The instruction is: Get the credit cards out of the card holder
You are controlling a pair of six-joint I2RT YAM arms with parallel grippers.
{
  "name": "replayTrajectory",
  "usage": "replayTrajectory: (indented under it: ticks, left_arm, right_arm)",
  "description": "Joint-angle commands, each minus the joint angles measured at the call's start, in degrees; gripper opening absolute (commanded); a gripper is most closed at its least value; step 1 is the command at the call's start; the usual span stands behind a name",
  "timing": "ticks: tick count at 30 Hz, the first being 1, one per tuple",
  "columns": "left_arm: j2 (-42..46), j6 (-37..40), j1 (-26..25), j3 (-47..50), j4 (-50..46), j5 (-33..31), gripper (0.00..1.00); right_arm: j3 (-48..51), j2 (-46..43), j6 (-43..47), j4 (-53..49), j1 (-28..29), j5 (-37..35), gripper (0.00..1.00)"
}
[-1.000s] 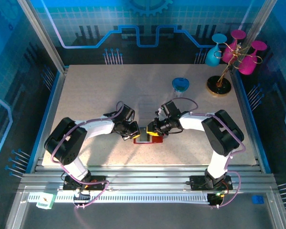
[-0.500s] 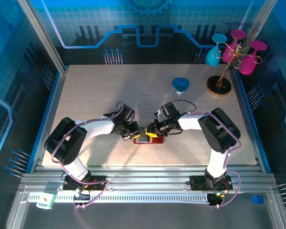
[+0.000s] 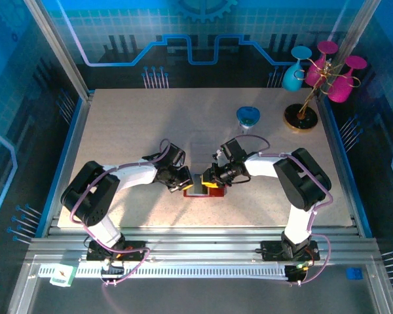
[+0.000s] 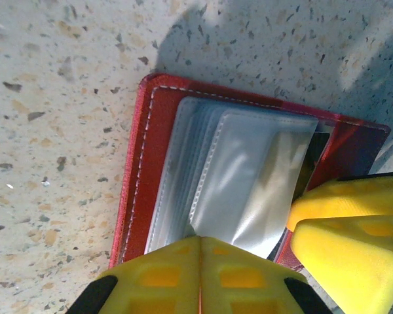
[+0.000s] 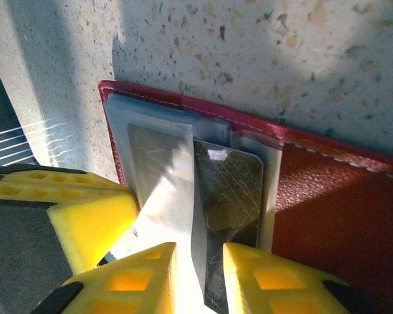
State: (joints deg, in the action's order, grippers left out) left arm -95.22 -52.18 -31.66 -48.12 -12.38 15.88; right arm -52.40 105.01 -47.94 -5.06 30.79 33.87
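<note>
Two end effectors crowd card holder: left closed, right part-open astride dark card; goblet rack far.

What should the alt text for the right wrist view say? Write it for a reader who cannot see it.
A dark, scratched credit card sticks out of the grey see-through pockets of an open red card holder, its near end running between the yellow fingertips of the right gripper. The holder lies on a speckled table.
</note>
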Motion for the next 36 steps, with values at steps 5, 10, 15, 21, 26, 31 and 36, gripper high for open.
replayTrajectory:
  ticks: [5, 10, 15, 21, 26, 31, 36]
  left_arm:
    - [0.33, 0.57, 0.38, 0.14, -2.88, -0.11, 0.08]
    - [0.83, 1.65, 0.33, -1.99, -4.60, 0.44, 0.08]
    - [0.61, 2.57, -0.01, -3.46, -5.55, 1.64, 0.07]
    - [-0.08, 3.20, -1.16, -5.54, -7.24, 2.29, 0.06]
    - [-2.23, 5.87, -2.40, -8.57, -10.69, 1.61, 0.07]
    - [-3.46, 7.24, -2.69, -9.01, -13.52, -1.35, 0.06]
    - [-4.29, 7.62, -2.66, -8.67, -13.59, -1.73, 0.06]
  right_arm:
    - [0.60, -3.90, -1.23, 1.44, -1.09, 0.19, 0.26]
    - [1.69, -5.24, -1.99, 2.32, -1.98, 0.37, 0.26]
    - [3.45, -4.87, -1.11, 0.93, -2.96, -0.03, 0.26]
    - [4.15, -3.73, -0.49, 0.97, -3.54, 0.46, 0.26]
    - [4.24, -2.96, -0.22, 1.09, -3.54, 0.98, 0.26]
    - [4.22, -2.41, 0.26, 1.10, -3.54, 1.13, 0.26]
    - [4.41, -1.54, 0.23, 2.05, -3.59, 1.97, 0.26]
